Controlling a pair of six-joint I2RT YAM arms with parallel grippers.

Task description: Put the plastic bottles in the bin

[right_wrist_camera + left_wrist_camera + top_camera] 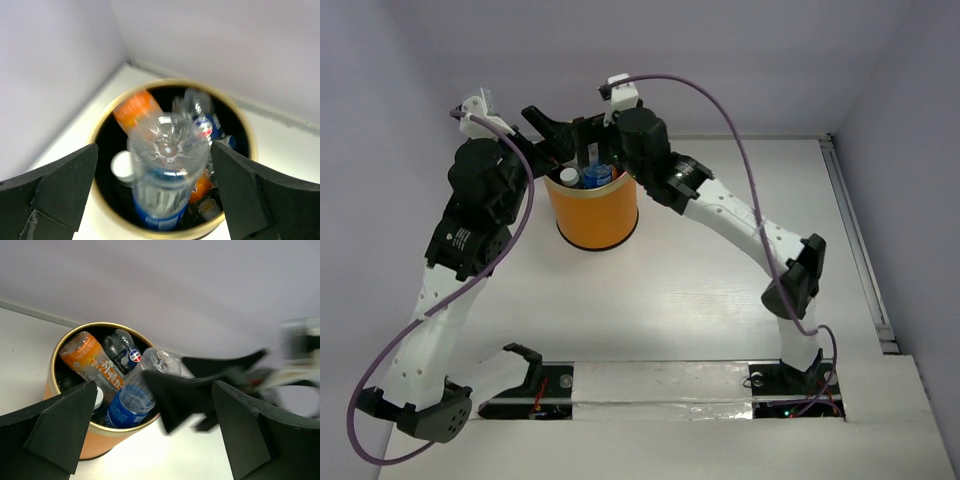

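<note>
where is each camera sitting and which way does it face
Top camera: above and behind, looking down on the table and bin; left arm and right arm show from base to wrist.
Left wrist: beside the bin, looking slantwise into it; the open left pincer frames it.
Right wrist: above the bin, looking down inside; the open right pincer flanks a blue-labelled bottle.
Shared: both wrist views show that bottle and the orange-labelled bottle.

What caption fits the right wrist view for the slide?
Right gripper open above the bin; a blue-labelled clear bottle sits base-up inside, beside an orange-labelled bottle.
</note>
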